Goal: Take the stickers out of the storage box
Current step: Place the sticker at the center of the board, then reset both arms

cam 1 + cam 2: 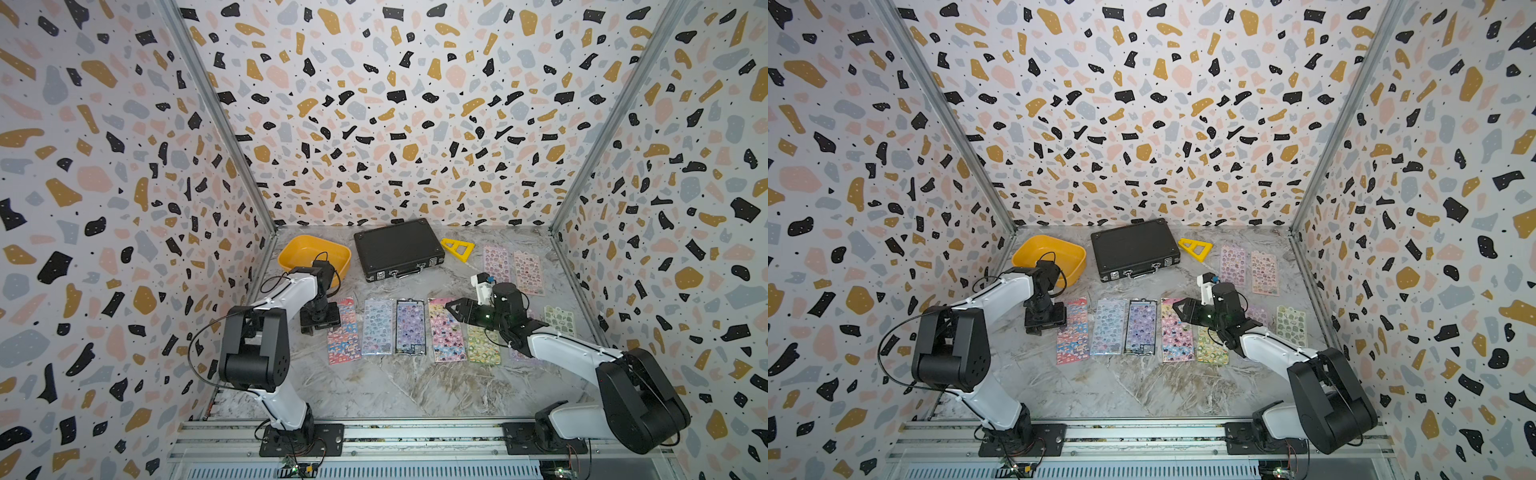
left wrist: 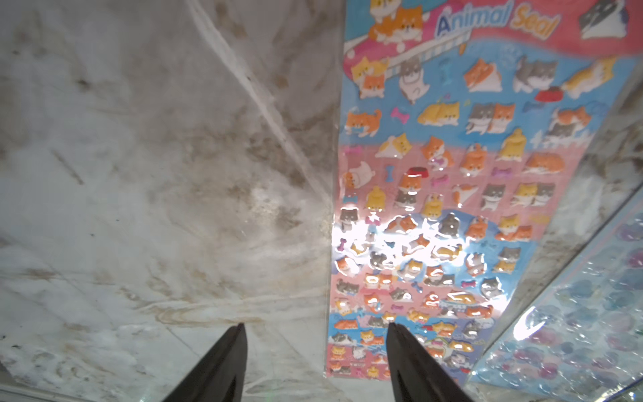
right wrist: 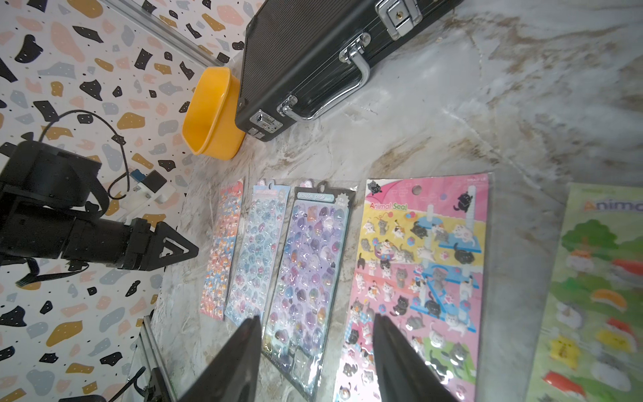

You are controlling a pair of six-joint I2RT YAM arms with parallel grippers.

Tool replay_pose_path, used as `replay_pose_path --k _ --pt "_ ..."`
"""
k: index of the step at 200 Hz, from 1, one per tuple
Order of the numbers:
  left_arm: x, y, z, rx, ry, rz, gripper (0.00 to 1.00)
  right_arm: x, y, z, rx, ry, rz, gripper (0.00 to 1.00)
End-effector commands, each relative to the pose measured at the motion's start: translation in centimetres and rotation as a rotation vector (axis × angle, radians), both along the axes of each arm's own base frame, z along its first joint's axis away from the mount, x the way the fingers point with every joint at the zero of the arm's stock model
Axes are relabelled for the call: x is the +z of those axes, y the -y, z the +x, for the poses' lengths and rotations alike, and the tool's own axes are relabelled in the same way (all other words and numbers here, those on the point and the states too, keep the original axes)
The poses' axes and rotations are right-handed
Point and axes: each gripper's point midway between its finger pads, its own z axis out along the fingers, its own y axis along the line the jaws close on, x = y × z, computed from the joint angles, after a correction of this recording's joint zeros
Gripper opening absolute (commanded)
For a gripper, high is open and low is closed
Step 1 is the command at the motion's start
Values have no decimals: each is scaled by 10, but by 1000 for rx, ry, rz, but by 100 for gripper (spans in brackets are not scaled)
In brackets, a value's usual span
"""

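In a top view the storage box sits left of centre on the worktop, the briefcase just right of it, the triangle ruler further right. Most stickers lie in a row below them.

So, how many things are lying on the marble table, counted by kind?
Glossy rectangular cartoon sticker sheets: 9 (one partly hidden)
Shallow yellow-orange plastic tray: 1
Black briefcase with metal latches: 1
Yellow plastic triangle ruler: 1
Total: 12

Bright, even light, perhaps from overhead; white glare on glossy stickers; soft, warped wide-angle edges.
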Motion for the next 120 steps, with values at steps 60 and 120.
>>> replay_pose_path --k 60,120 --pt "46 39 4 -22 213 -116 74 14 1 8 -14 59 -18 57" --pt "161 19 9 35 889 -72 99 25 74 8 -325 167 -245 65"
